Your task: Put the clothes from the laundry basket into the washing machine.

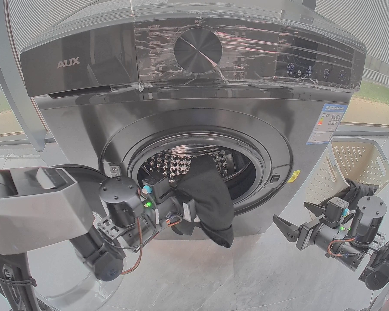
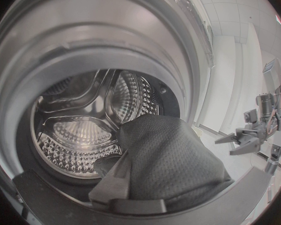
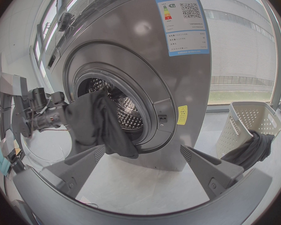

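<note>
at the washing machine (image 1: 194, 109) mouth, left gripper (image 1: 189, 211) clenches black garment (image 1: 209, 199); right gripper (image 1: 285, 230) released, below blue label (image 1: 326, 124).

A black fabric garment (image 3: 96, 122) is held by the left gripper (image 3: 67, 117) at the open porthole of the grey metal washing machine (image 3: 184, 88). Another dark garment (image 3: 253, 149) is draped over the rim of the white perforated plastic laundry basket (image 3: 256, 116).

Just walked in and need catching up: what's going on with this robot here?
The left gripper holds a black garment at the mouth of the washing machine, with its lower end hanging down outside. The right gripper is open and empty near the laundry basket, where another dark garment drapes over the edge.
</note>
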